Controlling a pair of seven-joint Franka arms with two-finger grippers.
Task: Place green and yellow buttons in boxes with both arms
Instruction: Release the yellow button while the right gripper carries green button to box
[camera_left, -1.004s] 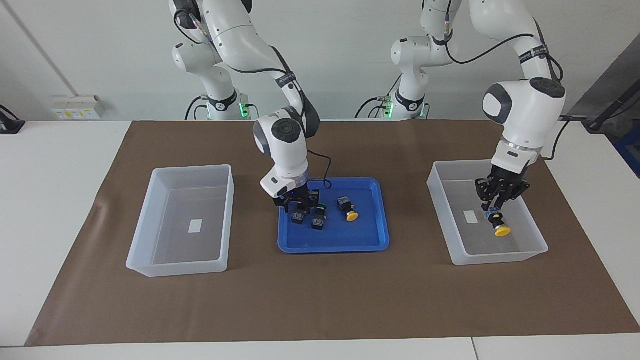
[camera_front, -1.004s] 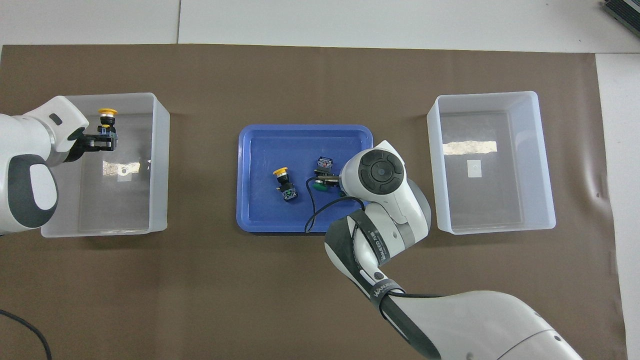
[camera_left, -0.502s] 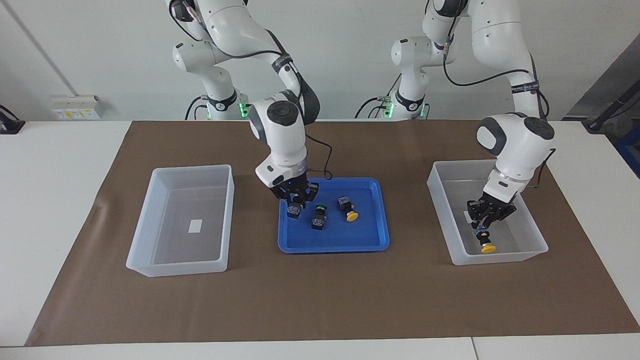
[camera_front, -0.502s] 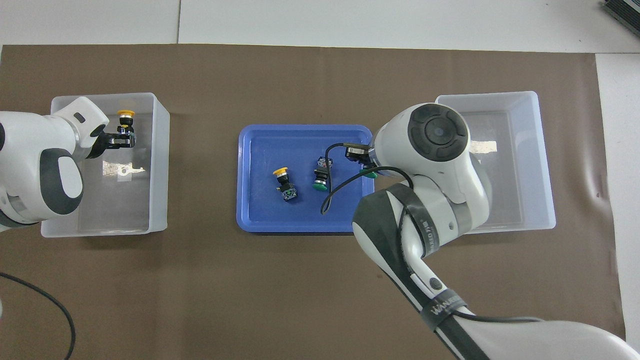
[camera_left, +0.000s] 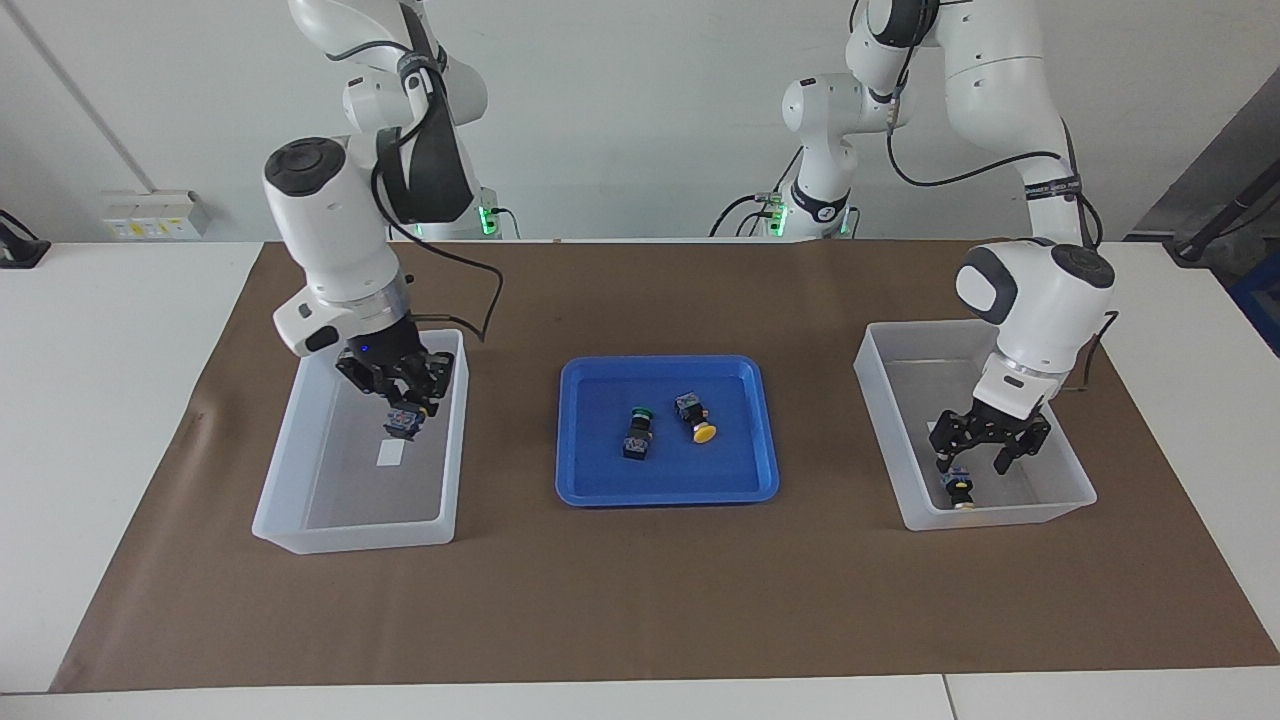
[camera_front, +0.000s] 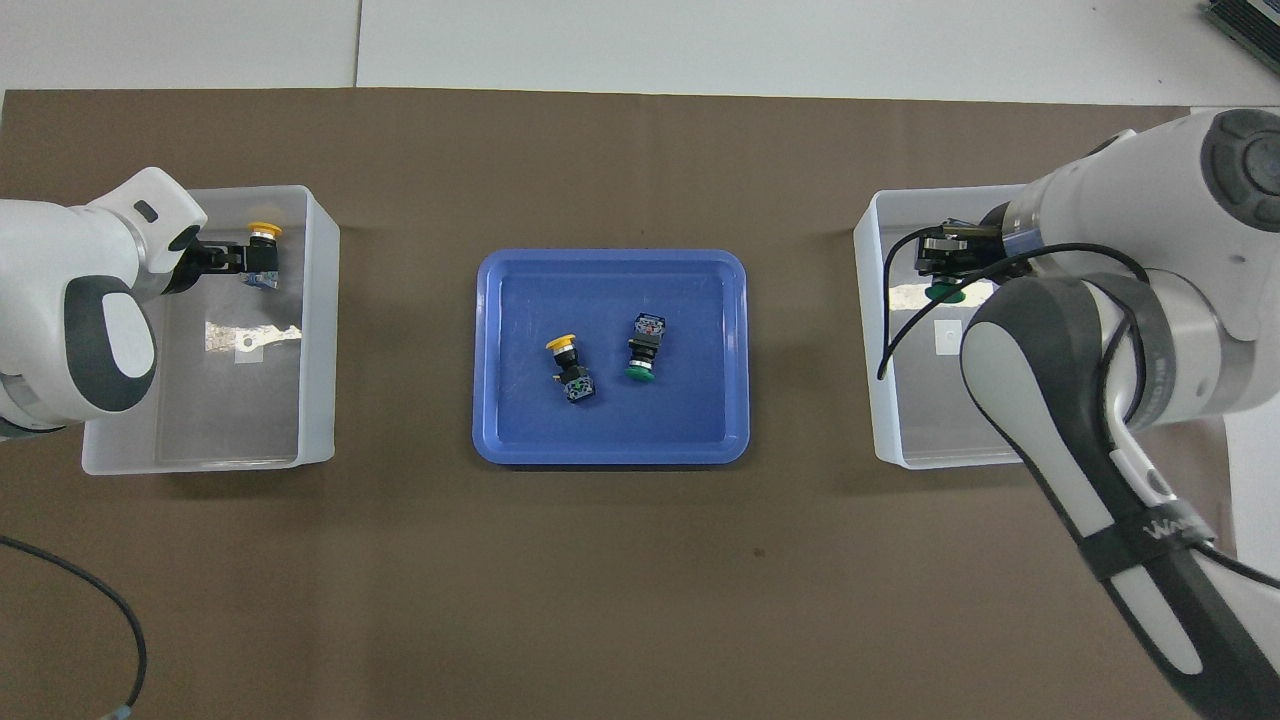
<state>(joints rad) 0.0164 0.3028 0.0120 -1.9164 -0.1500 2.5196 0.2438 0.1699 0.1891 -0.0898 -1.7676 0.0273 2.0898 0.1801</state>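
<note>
My left gripper (camera_left: 972, 465) (camera_front: 232, 260) stands open low inside the box (camera_left: 1000, 515) (camera_front: 200, 440) at the left arm's end. A yellow button (camera_left: 959, 491) (camera_front: 263, 237) lies on that box's floor just below its fingertips. My right gripper (camera_left: 402, 415) (camera_front: 945, 280) is shut on a green button (camera_left: 401, 424) (camera_front: 942, 292) and hangs over the box (camera_left: 350, 535) (camera_front: 960, 188) at the right arm's end, above its white label. One green button (camera_left: 637, 432) (camera_front: 643, 358) and one yellow button (camera_left: 697, 418) (camera_front: 570, 368) lie in the blue tray (camera_left: 665, 492) (camera_front: 610, 445).
The blue tray sits mid-table between the two boxes, all on a brown mat (camera_left: 640, 600). The right arm's forearm (camera_front: 1090, 420) crosses over the box at its end in the overhead view.
The right gripper lifted a green button out of the tray and carried it over the box at its end. The left gripper sank into its box and opened, letting go of the yellow button.
</note>
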